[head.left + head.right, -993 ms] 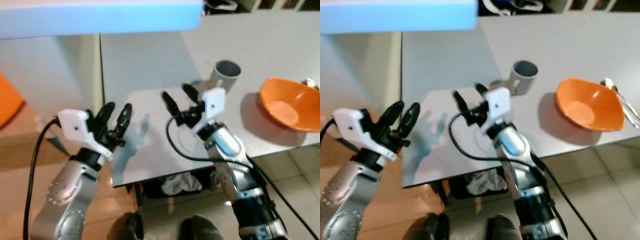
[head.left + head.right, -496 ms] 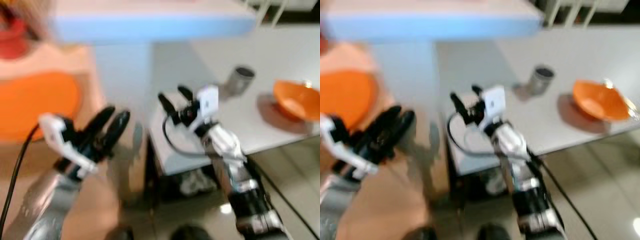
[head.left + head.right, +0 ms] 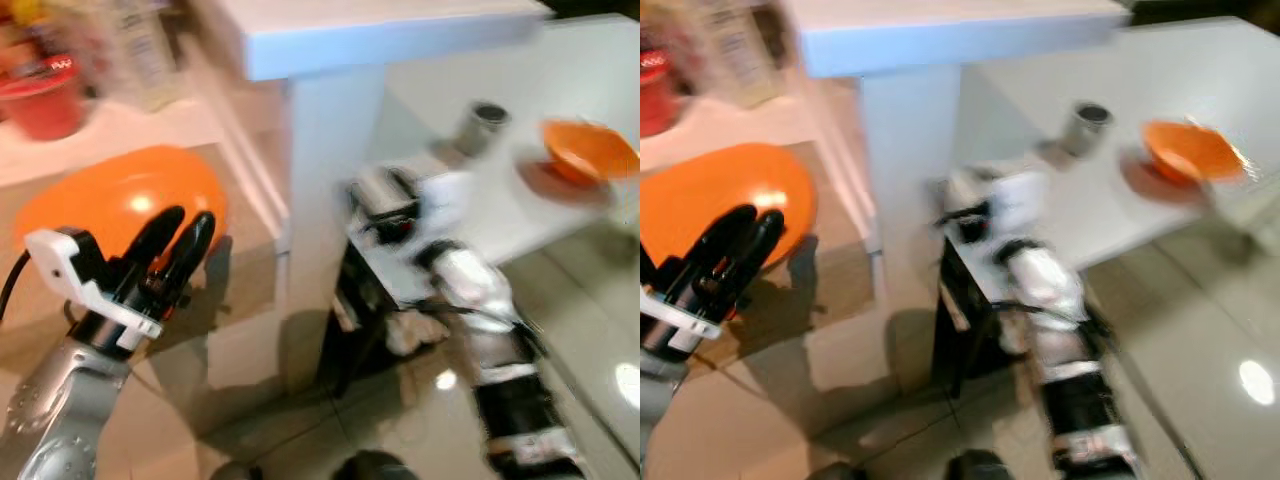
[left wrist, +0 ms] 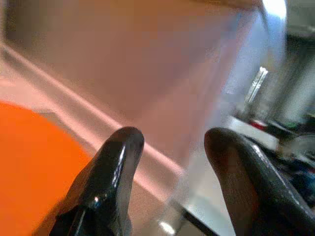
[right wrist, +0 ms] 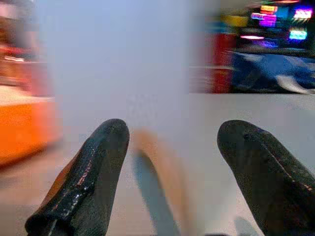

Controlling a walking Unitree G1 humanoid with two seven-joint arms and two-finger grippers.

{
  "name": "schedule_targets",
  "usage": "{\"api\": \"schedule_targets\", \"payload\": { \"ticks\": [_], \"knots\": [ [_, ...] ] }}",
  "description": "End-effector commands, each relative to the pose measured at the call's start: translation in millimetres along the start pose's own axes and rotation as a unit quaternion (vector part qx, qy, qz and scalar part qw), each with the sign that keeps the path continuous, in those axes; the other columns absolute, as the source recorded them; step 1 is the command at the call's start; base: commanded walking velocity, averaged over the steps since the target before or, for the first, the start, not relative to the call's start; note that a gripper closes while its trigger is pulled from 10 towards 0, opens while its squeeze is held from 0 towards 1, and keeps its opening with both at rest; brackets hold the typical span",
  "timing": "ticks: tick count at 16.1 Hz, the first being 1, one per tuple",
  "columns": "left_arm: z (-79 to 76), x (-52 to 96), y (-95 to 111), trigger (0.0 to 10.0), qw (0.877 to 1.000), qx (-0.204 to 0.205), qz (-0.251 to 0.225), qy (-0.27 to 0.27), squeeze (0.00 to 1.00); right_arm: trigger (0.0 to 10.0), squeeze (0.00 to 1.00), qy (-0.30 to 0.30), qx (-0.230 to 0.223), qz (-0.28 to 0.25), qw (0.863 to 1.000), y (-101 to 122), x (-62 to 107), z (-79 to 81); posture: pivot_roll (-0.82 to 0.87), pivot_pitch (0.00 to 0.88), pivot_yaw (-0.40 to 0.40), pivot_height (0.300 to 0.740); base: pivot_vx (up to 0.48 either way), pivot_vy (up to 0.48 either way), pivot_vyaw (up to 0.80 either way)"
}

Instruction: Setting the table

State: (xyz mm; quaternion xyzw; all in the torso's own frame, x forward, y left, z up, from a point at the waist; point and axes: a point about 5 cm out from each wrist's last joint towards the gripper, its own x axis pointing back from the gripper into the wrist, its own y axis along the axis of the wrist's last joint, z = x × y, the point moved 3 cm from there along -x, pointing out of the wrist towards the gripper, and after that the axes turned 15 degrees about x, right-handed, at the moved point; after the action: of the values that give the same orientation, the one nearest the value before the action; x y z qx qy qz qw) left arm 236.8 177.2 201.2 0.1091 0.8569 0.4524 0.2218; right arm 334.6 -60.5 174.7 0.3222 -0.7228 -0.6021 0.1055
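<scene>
A small orange bowl (image 3: pixel 590 150) and a grey cup (image 3: pixel 480 125) stand on the grey table (image 3: pixel 470 215) at the far right. A large orange dish (image 3: pixel 110 200) lies on a low tan surface at the left. My left gripper (image 3: pixel 185 222) is raised just in front of that dish, open and holding nothing; the orange surface lies to the left of its fingers in the wrist view. My right gripper (image 5: pixel 172 130) is open too, with nothing in it, held near the table's near corner. The head views are blurred.
A white pillar (image 3: pixel 330 150) under a light blue top (image 3: pixel 380 35) stands between the low surface and the table. A red container (image 3: pixel 45 100) and blurred bottles sit at the back left. Shiny tiled floor (image 3: pixel 590 330) lies at the right.
The camera has swung to the left, so the table, cup and bowl slid to the right and the large orange dish came into view. Both grippers stay open.
</scene>
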Motion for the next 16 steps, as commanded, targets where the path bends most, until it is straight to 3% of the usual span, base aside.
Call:
{"api": "schedule_targets", "payload": {
  "ticks": [1, 2, 3, 5, 7, 9, 10, 11, 13, 16],
  "knots": [
    [3.7, 3.4, 1, 10.0, 1.0, -0.004, -0.002, 0.014, 0.0, 10.0, 0.0, 0.005, -0.012, -0.004, 1.0, 2, 2.1, -0.4, -0.04, 0.118, -0.038, 0.74, 0.0, 0.48, 0.0],
    [3.9, 1.9, 0, 10.0, 1.0, -0.003, -0.001, 0.014, 0.0, 10.0, 0.0, -0.009, -0.031, -0.006, 0.999, 1, 4.9, -2.0, -0.04, 0.118, -0.039, 0.74, 0.0, 0.48, 0.0],
    [3.5, 0.7, -1, 10.0, 1.0, -0.002, 0.0, 0.014, 0.0, 10.0, 0.0, -0.025, -0.08, -0.014, 0.996, 0, 8.2, -3.0, -0.04, 0.119, -0.037, 0.74, 0.0, 0.48, 0.0],
    [2.8, -0.7, -4, 10.0, 1.0, 0.002, 0.001, 0.012, 0.0, 10.0, 0.0, 0.01, -0.12, -0.02, 0.992, -2, 13.7, 8.1, -0.04, 0.122, -0.035, 0.74, 0.0, 0.48, 0.0],
    [5.7, -3.9, -3, 10.0, 1.0, -0.001, -0.006, 0.025, 0.0, 10.0, 0.0, 0.077, -0.105, -0.023, 0.991, 0, 15.7, 23.7, -0.04, 0.121, -0.036, 0.74, 0.0, 0.48, 0.0],
    [22.2, -6.0, 6, 10.0, 0.995, -0.022, -0.037, 0.084, 0.0, 10.0, 0.0, 0.082, -0.096, -0.04, 0.991, 11, 8.4, 22.8, -0.04, 0.121, -0.037, 0.74, 0.0, 0.48, 0.0],
    [22.2, -6.0, 6, 10.0, 0.995, -0.022, -0.037, 0.084, 0.0, 10.0, 0.0, 0.082, -0.096, -0.04, 0.991, 11, 8.4, 22.8, -0.04, 0.121, -0.037, 0.74, 0.0, 0.48, 0.0],
    [36.9, -4.1, 18, 10.0, 0.984, -0.079, -0.07, 0.146, 0.0, 10.0, 0.0, 0.065, -0.101, -0.063, 0.991, 28, -1.6, 14.7, -0.04, 0.121, -0.037, 0.74, 0.0, 0.0, 0.0],
    [33.4, -5.0, 22, 10.0, 0.978, -0.125, -0.075, 0.152, 0.0, 10.0, 0.0, 0.055, -0.104, -0.093, 0.989, 47, -8.1, 6.4, -0.04, 0.122, -0.037, 0.74, 0.0, -0.236, 0.0],
    [20.2, -13.9, 13, 10.0, 0.982, -0.124, -0.06, 0.128, 0.0, 10.0, 0.0, 0.03, -0.087, -0.105, 0.99, 60, -11.0, -8.1, -0.04, 0.126, -0.039, 0.74, 0.0, -0.465, 0.0]
  ]
}}
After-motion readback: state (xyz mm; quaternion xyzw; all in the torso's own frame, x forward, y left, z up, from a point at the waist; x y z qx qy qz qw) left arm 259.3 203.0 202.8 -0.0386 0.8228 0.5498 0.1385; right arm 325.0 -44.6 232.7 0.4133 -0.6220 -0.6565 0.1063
